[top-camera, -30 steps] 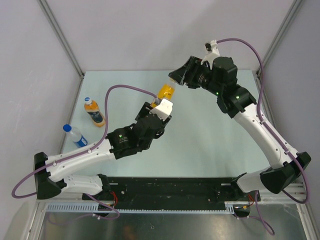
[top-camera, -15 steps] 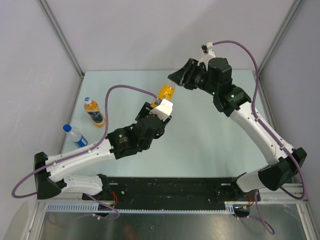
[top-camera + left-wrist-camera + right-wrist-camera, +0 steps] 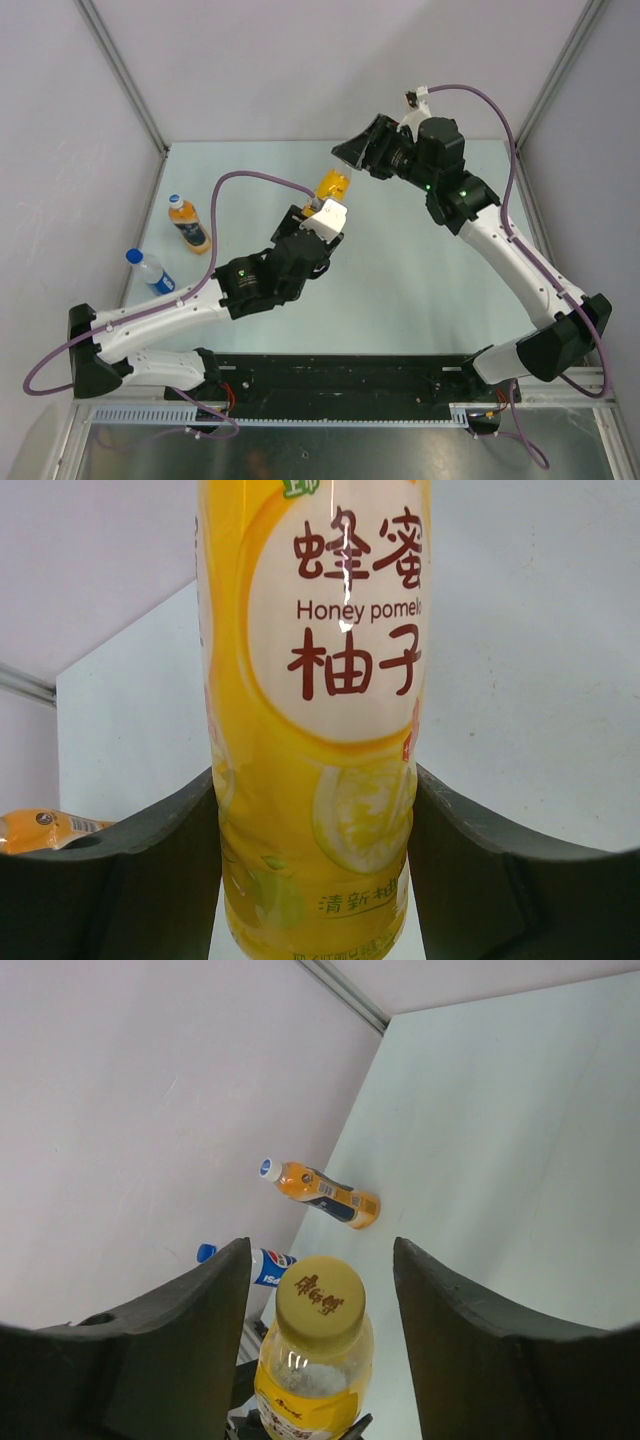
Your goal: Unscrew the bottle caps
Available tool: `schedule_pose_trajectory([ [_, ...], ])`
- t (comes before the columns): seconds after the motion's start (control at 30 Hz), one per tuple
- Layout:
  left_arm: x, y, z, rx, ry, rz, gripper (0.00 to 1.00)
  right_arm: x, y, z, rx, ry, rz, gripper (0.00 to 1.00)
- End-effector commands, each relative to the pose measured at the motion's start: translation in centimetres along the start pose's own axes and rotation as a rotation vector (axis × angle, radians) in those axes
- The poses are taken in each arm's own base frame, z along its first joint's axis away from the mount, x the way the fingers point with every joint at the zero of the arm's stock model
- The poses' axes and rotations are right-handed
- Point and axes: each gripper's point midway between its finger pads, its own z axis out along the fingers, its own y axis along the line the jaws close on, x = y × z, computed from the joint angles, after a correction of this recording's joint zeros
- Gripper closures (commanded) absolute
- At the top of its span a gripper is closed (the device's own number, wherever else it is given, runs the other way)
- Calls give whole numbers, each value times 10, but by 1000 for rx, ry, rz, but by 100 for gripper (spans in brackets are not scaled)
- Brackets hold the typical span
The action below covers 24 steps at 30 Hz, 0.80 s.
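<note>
The pale green counter (image 3: 420, 260) carries two bottles. Over its middle, the left hand (image 3: 320, 208) is clenched on the tall bottle (image 3: 330, 186), its two dark fingers (image 3: 150, 870) pressed against either side of the lower body. The bottle's base is clear of the counter. The bottle is yellow-orange, with a big white roundel bearing red-brown characters and the words "Honey pomelo", and citrus slices printed underneath.

The right hand (image 3: 356, 152) hangs just behind and above the bottle's top, released. From its wrist view its fingers (image 3: 180, 1330) stand wide apart on either side of the top, touching nothing.

Well off to the left, near the wall, the short bottle (image 3: 190, 228) stands upright, orange with a blue label. The water bottle (image 3: 155, 272) stands just nearer than it, also upright.

The yellow cap (image 3: 320, 1298) sits on the tall bottle, with dark characters stamped on top. The white cap (image 3: 176, 200) is on the short bottle, the blue cap (image 3: 133, 256) on the water bottle.

Against a second ago, the right arm has swung a little to the left and its wrist has shifted slightly; the left arm and all three bottles sit as they were.
</note>
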Motion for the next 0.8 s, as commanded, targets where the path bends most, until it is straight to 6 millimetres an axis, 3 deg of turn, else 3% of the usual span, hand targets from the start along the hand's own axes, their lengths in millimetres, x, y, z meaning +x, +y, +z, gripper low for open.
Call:
schedule_pose_trajectory([
  [0.0, -18, 1, -5, -1, -47, -44, 86, -13, 15, -7, -61, -33, 4, 35],
  [0.4, -15, -3, -5, -4, -41, -30, 86, -17, 12, -15, -38, -68, 16, 49],
  [0.67, -12, -6, -3, -14, -32, -13, 86, -24, 18, -22, -70, -81, 16, 38],
  [0.77, -12, -7, -4, -12, -32, -13, 86, -25, 18, -24, -62, -90, 18, 44],
])
